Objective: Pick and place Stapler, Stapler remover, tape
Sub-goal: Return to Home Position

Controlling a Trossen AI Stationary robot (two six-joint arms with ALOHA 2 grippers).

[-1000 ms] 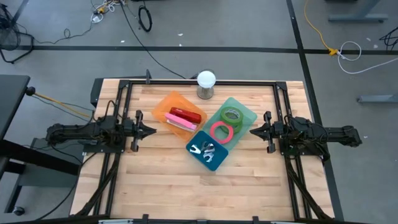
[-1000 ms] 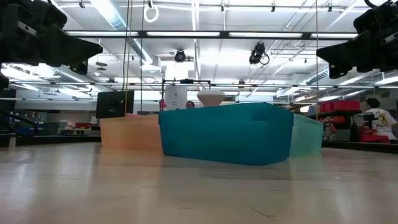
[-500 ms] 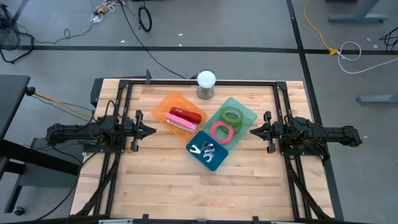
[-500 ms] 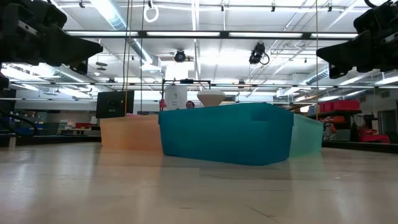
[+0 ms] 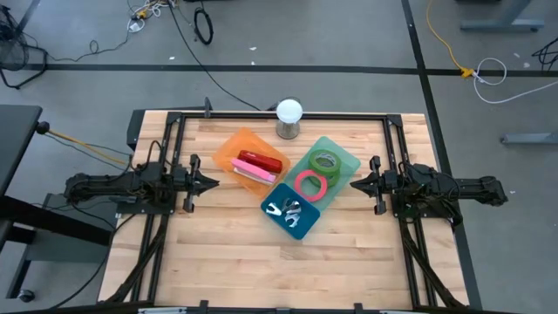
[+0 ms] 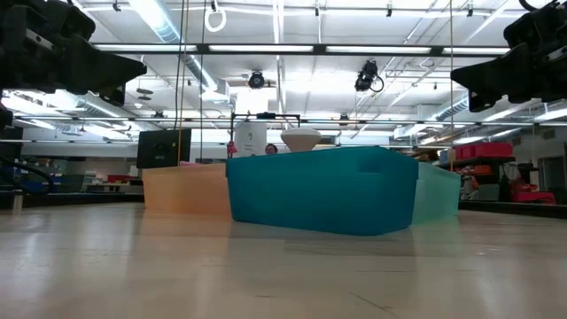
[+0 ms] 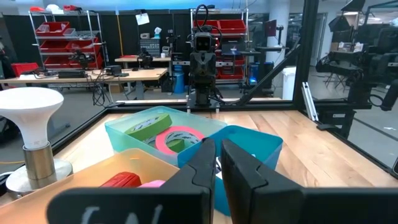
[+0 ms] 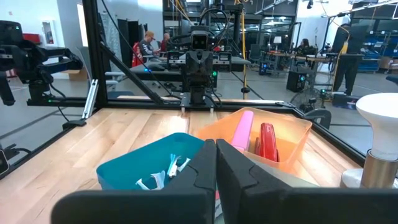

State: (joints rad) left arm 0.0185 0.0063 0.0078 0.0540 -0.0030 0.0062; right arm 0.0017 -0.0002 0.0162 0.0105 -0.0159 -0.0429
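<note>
The fingers (image 7: 202, 165) of the left gripper (image 5: 212, 183) are pressed together with nothing between them. The fingers (image 8: 202, 163) of the right gripper (image 5: 355, 184) are likewise closed and empty. For the return to rest it is judged that both pairs are best kept closed and level, and that any remaining travel is best taken straight back from the bins, never across their rims. Little correction appears to be needed. Each gripper is held clear above the surface (image 5: 227, 262), as the low view confirms, and is pointed inward at the cluster of bins. The left is set apart from the orange bin (image 5: 228, 148), and the right is near the green bin (image 5: 350, 162) without touching it. Each arm is laid out low and horizontal along its own side, the two facing one another at matching height. The pink stapler (image 5: 253, 175) is found in the orange bin beside a red stapler (image 5: 264, 162). The green tape (image 5: 315, 162) and a pink tape (image 5: 296, 183) are found in the green bin. The staple remover (image 5: 288, 209), showing as pale pieces, is found in the blue bin (image 5: 301, 230). A bulb on a stand (image 5: 289, 113) is noted beyond the bins.
</note>
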